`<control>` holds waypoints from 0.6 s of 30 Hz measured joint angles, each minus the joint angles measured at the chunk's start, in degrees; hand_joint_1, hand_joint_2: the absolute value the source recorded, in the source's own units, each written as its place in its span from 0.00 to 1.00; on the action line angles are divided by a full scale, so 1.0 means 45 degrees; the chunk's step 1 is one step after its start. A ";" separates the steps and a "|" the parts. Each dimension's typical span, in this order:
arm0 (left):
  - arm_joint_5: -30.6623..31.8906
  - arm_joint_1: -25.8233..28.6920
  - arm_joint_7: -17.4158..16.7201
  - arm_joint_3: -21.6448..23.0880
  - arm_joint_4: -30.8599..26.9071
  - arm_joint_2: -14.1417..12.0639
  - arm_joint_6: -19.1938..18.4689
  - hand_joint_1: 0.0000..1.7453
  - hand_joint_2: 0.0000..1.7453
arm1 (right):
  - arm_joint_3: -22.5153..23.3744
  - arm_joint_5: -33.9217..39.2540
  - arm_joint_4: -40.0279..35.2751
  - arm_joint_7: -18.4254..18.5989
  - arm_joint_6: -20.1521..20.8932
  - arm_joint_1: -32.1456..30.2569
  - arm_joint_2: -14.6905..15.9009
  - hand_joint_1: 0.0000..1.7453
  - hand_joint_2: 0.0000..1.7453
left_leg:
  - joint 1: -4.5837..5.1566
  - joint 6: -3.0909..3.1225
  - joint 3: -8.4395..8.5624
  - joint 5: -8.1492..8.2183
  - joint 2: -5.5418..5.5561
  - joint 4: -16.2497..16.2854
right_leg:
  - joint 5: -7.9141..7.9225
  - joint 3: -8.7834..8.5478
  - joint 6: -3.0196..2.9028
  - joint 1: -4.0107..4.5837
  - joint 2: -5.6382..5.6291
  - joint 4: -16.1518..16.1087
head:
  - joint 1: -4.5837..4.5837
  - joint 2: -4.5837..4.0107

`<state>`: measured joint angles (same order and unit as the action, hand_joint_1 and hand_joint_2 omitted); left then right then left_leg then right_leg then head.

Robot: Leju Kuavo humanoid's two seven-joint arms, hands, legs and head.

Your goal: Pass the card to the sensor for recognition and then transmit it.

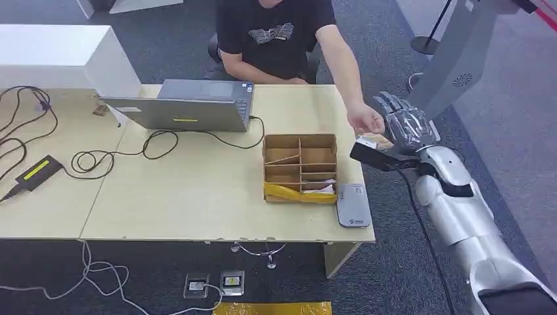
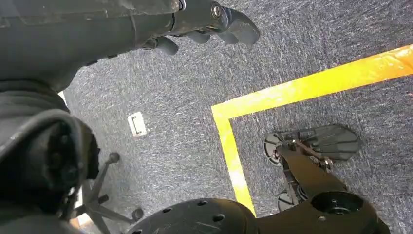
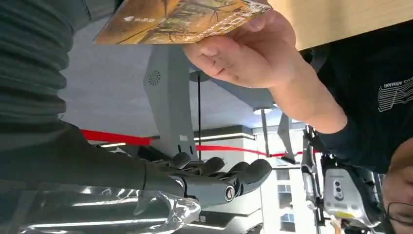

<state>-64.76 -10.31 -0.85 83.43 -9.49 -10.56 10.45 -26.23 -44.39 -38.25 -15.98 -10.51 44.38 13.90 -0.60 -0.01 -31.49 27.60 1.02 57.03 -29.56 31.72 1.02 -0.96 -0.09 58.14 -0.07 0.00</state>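
One card [image 3: 180,19], orange-brown with a small white logo too small to read, is lying flat just beside the right hand [image 1: 408,128], off the worktop's [image 1: 197,190] right edge. A person's hand [image 3: 243,51] is pinching its far end. The right hand's fingers [image 3: 219,173] are lying spread, gripping nothing. The left hand [image 2: 204,22] is hanging, fingers extended.

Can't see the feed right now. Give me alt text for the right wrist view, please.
A person's hand grips an orange patterned card just beside the robot's right hand, whose dark fingers are extended and hold nothing. The person's black sleeve shows alongside.
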 joint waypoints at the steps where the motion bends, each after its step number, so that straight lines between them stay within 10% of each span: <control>1: 0.0000 0.0000 0.0000 0.0000 0.0000 0.0000 0.0000 0.00 0.00 | -0.0029 0.0000 0.0000 0.0000 0.0000 0.0000 0.0000 0.00 1.00 | 0.0000 0.0000 0.0000 0.0000 0.0000 0.0000 | 0.0000 0.0000 0.0000 0.0000 0.0000 0.0000 | 0.0000 0.0000; 2: 0.0005 0.0000 0.0000 0.0000 0.0000 0.0000 0.0000 0.00 0.00 | -0.0058 0.0000 0.0000 0.0000 0.0000 -0.0002 -0.0005 0.00 1.00 | 0.0000 0.0000 0.0000 0.0000 0.0000 0.0000 | 0.0000 0.0000 0.0000 0.0000 0.0000 0.0000 | 0.0000 0.0000; 3: 0.0005 0.0000 0.0000 0.0000 0.0000 0.0000 0.0000 0.00 0.00 | -0.0078 0.0000 0.0000 0.0000 0.0000 -0.0005 -0.0010 1.00 1.00 | 0.0000 0.0000 0.0000 0.0000 0.0000 0.0000 | 0.0000 0.0000 0.0000 -0.0001 0.0000 0.0000 | 0.0000 0.0000; 18: -0.0102 0.0001 -0.0646 -0.0005 0.0000 -0.0107 0.0039 0.00 0.00 | -0.0345 -0.0573 -0.1117 0.0869 0.0146 -0.0566 0.0112 1.00 1.00 | 0.0000 0.0000 0.0001 0.0000 -0.0004 0.0001 | 0.0000 0.0003 0.0000 0.0000 -0.0002 0.0000 | -0.0005 0.0000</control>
<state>-65.22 -10.31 -3.76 83.41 -9.49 -11.04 10.62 -27.78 -46.97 -43.28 -12.06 -9.86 41.83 14.40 -0.60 -0.01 -31.49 27.60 1.01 57.03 -29.56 31.74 1.02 -0.97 -0.10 58.14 -0.09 0.00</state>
